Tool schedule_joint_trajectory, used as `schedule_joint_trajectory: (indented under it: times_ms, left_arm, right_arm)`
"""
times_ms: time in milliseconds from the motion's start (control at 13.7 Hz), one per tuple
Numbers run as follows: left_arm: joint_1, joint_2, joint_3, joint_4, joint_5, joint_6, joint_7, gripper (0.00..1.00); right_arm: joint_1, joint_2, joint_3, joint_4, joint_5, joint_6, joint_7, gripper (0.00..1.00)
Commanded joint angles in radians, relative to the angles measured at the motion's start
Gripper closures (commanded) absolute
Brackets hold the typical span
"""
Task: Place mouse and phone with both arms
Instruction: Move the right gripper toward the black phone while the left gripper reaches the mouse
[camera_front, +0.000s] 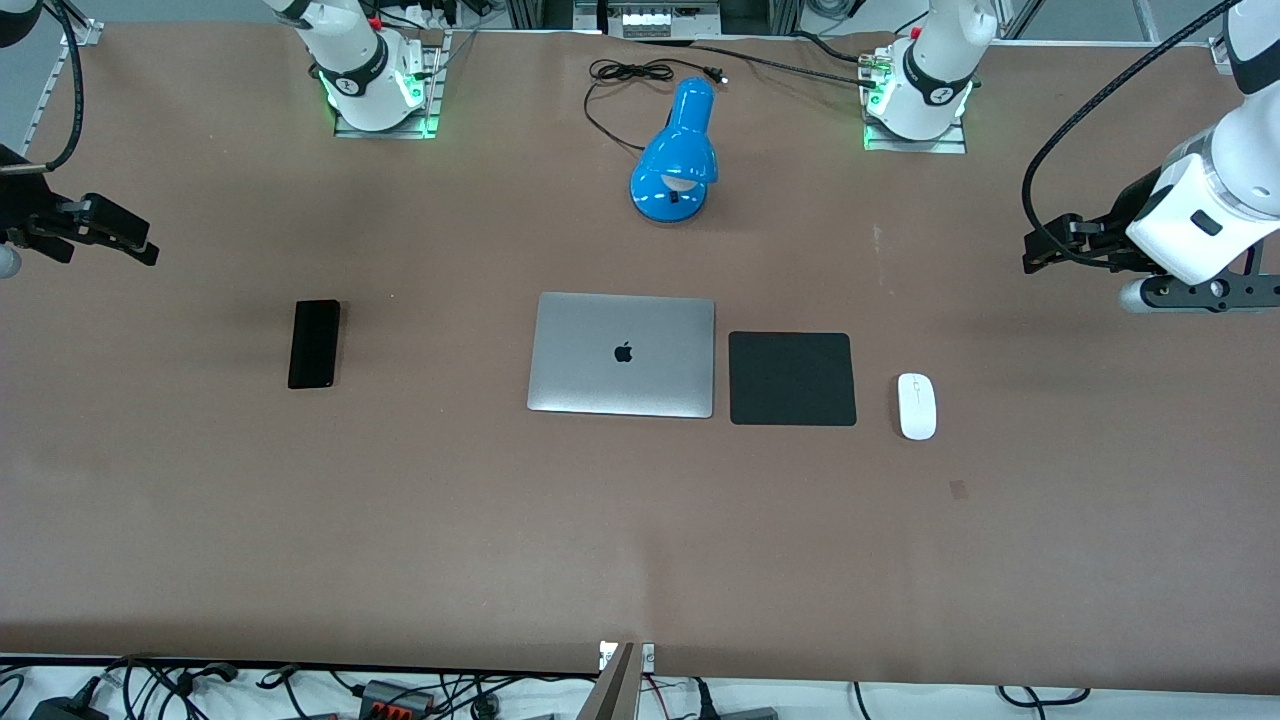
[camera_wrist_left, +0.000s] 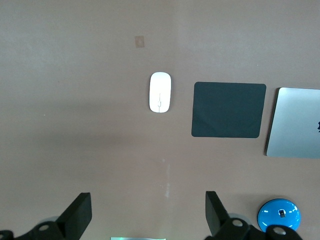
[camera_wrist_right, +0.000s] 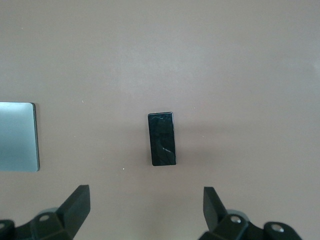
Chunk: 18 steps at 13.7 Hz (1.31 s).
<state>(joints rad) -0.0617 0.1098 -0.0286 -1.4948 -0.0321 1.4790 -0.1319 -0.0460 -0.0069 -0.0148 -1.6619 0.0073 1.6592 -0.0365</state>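
Left wrist view: mouse (camera_wrist_left: 160, 92) lies below open left hand (camera_wrist_left: 148, 215).

bare table (camera_front: 600, 520) around mouse (camera_front: 916, 405) — mouse pad (camera_front: 791, 378) beside

Mouse pad (camera_front: 792, 379) lies between laptop (camera_front: 622, 354) and mouse (camera_front: 916, 406).

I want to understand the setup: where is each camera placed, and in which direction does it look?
Front view: high across the table, facing both arms' bases; left gripper and right gripper hang apart, both open.
Left wrist view: on the left arm, looking down at the mouse beside the mouse pad; own fingers show.
Right wrist view: on the right arm, looking down at the phone; own fingers show.
Both wrist views share the laptop.
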Motion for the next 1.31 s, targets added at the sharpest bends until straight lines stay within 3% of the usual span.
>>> schedule_joint_trajectory:
  times_ms: [0, 437, 728, 1093, 1238]
  left_arm:
    - [0.006, 0.001, -0.01, 0.004, 0.004, -0.003, 0.003, 0.0]
    - [0.003, 0.024, -0.01, 0.014, 0.006, 0.001, 0.003, 0.0]
    - [-0.026, 0.212, -0.011, 0.053, 0.003, 0.032, 0.0, 0.0]
    - [-0.027, 0.445, -0.013, 0.061, 0.049, 0.283, 0.003, 0.0]
    - [-0.017, 0.525, -0.011, 0.062, 0.061, 0.322, 0.02, 0.0]
  right_arm:
    - [-0.002, -0.025, 0.003, -0.024, -0.001, 0.005, -0.016, 0.0]
    - [0.0, -0.005, 0.003, -0.022, -0.001, 0.002, -0.011, 0.0]
    - [0.023, 0.051, 0.004, -0.022, -0.021, 0.002, 0.0, 0.0]
    - [0.023, 0.163, 0.003, -0.035, -0.035, 0.054, 0.021, 0.0]
    - [0.025, 0.197, 0.003, -0.079, -0.07, 0.127, 0.023, 0.0]
